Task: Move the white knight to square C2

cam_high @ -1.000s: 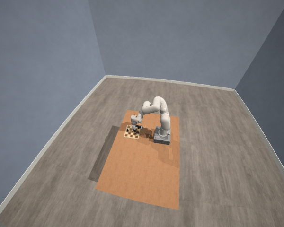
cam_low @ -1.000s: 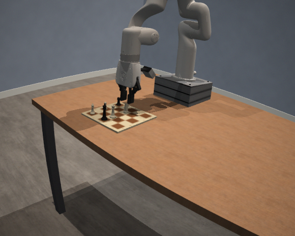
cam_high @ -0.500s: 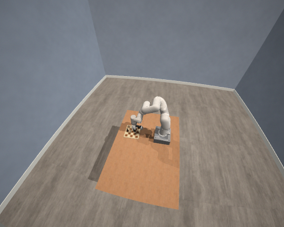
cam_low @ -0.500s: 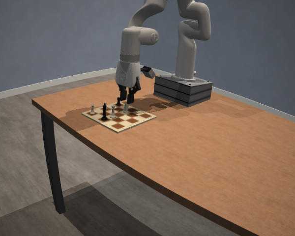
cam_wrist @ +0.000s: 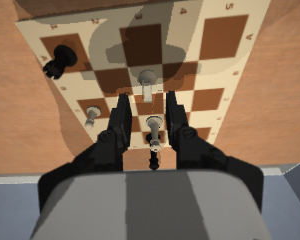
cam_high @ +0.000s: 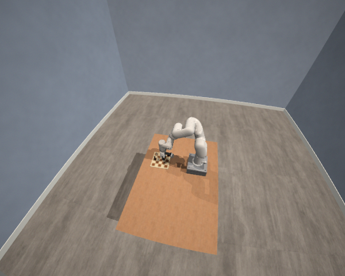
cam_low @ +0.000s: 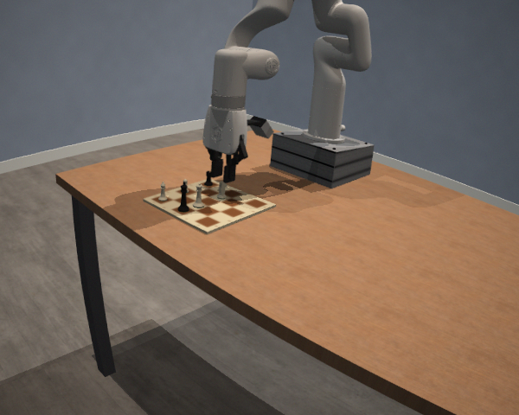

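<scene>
Claw [cam_wrist: 147, 107], black-fingered, partly open and holding nothing, hovers above the cream-and-brown chessboard [cam_wrist: 225, 100] on the orange wooden counter [cam_low: 340, 250], with an upright white piece, seemingly the knight [cam_wrist: 153, 131], directly below between its fingers.

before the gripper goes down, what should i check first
1. Gripper open and holding nothing: ok.
2. White piece lined up between the fingers in the wrist view: ok.
3. That piece is the white knight: cannot tell, its shape is too small to read.
4. Every piece on the board upright: ok.
5. Room between the fingers and the small black piece just behind the target: cannot tell.
6. C2 found and free: cannot tell, a finger hides much of it.
</scene>
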`<state>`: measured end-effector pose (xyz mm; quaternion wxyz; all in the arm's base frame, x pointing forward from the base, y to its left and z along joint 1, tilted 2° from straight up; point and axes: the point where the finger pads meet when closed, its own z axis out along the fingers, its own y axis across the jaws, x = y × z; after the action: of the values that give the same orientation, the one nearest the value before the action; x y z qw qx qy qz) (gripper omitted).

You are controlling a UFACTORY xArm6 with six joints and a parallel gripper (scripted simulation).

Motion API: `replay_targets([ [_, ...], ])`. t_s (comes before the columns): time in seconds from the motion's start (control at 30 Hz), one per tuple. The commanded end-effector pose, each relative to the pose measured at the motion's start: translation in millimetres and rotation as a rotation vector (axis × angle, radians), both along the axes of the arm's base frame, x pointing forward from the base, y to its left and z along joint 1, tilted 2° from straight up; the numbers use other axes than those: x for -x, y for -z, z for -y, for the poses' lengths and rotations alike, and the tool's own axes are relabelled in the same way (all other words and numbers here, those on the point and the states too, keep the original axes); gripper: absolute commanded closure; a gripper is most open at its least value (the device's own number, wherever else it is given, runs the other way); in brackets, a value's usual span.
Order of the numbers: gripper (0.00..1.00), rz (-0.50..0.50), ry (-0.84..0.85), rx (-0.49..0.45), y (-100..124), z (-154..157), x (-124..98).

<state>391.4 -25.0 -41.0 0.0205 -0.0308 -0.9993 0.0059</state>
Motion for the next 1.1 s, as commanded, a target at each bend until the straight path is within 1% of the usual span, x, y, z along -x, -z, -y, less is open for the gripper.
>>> replay_targets([
  [0.0,0.63,0.004,0.000,0.000,-1.1,0.1,-1.5],
  [0.8,0.63,0.004,0.000,0.000,-0.8,0.1,-1.5],
  [1.07,0.63,0.004,0.000,0.000,8.0,0.2,-1.2],
])
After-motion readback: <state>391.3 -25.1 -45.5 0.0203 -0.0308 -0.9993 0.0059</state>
